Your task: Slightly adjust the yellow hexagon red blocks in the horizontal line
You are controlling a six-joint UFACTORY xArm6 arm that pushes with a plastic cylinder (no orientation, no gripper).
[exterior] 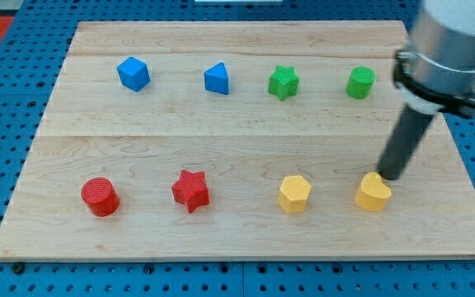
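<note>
The yellow hexagon (294,194) sits in the lower row, right of centre. To its left are the red star (190,190) and the red cylinder (100,197). To its right is a yellow heart-shaped block (373,193). My tip (390,176) rests on the board just above and to the right of the yellow heart, almost touching it, well to the right of the hexagon.
The upper row holds a blue cube (134,73), a blue triangular block (217,79), a green star (284,82) and a green cylinder (359,82). The wooden board (237,239) lies on a blue pegboard.
</note>
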